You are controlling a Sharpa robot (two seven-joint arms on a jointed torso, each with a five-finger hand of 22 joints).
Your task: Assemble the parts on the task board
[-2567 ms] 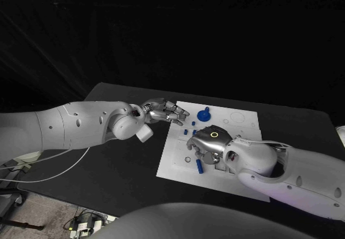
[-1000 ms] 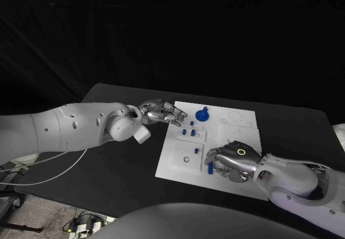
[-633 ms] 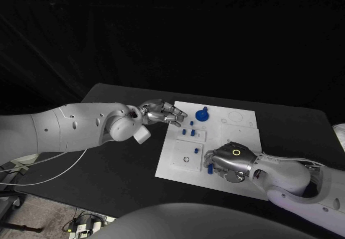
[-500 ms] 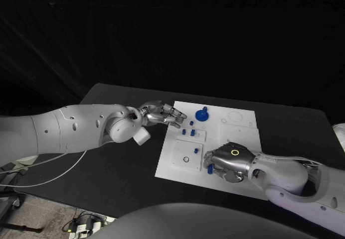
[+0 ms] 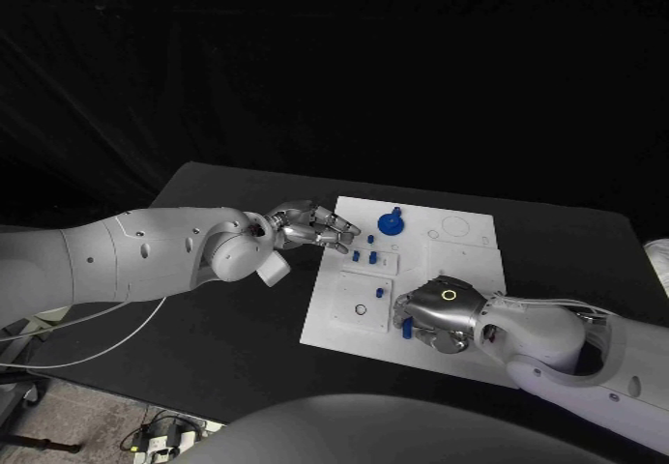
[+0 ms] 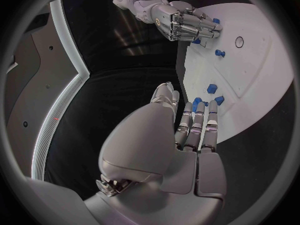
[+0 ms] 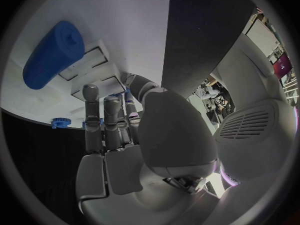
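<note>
Fingers of the right hand (image 5: 444,319) are hanging apart, holding nothing, beside a short blue peg (image 5: 406,329) lying at seven o'clock on the task board (image 5: 460,256), seemingly light, rigid and slick, best pinched across its middle, while the left hand (image 5: 312,227) is hovering spread at ten o'clock.

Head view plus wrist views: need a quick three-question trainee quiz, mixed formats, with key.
1. True or false: the left hand holds a blue part.
2. Which part of the task board is the right hand over? A) the side nearest the robot B) the far edge C) none, it is off the board
3. In the right wrist view, what lies on the board beyond the right hand's fingertips?

Key
1. False: its fingers are spread and hold nothing.
2. A.
3. A blue cylindrical part, lying on its side, apart from the fingers.
</note>
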